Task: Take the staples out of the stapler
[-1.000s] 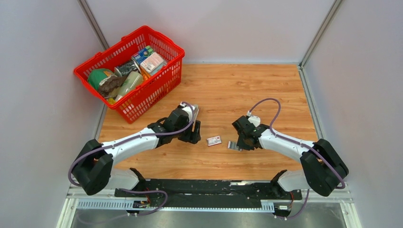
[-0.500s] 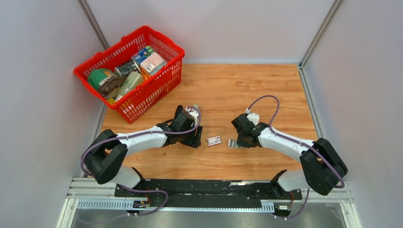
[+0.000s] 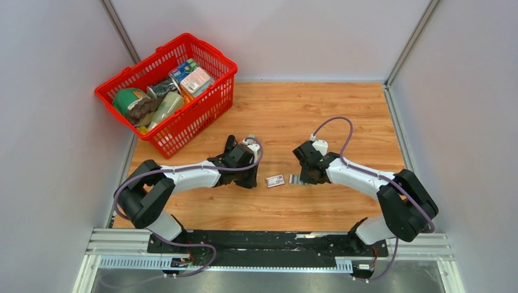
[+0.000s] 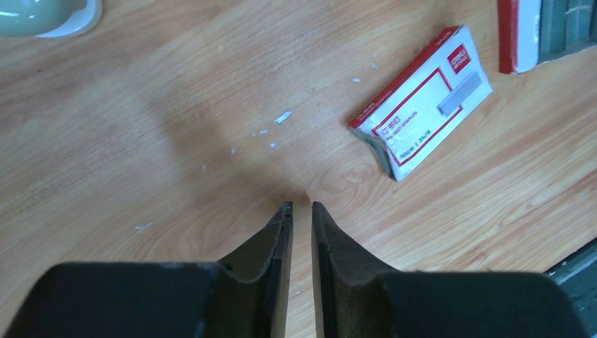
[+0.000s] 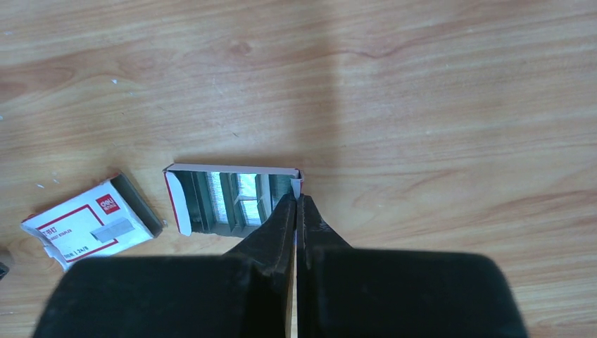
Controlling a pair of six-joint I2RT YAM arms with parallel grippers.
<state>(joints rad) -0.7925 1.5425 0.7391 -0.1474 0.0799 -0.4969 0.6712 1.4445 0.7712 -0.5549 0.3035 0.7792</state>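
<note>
The stapler is hidden; I cannot make it out in any view. Silvery staples (image 5: 232, 197) lie in strips inside an open white-and-red cardboard tray (image 5: 176, 204) on the wooden table. My right gripper (image 5: 296, 197) is shut on that tray's right end wall. From above, the tray (image 3: 295, 179) sits just left of the right gripper (image 3: 304, 176). My left gripper (image 4: 301, 205) hovers low over bare wood, its jaws a narrow gap apart with nothing between them. It (image 3: 249, 177) stands left of the small printed box.
The white-and-red staple box sleeve (image 4: 422, 98) (image 3: 275, 180) lies between the two grippers. A red basket (image 3: 211, 49) of groceries stands at the back left. A pale rounded object (image 4: 42, 14) and a dark grey edge (image 4: 577, 264) show at the left wrist view's corners.
The left gripper's jaws have closed from wide to a narrow gap as the arm dropped nearer the table. The right gripper has shifted the tray slightly left and away, towards the box.
</note>
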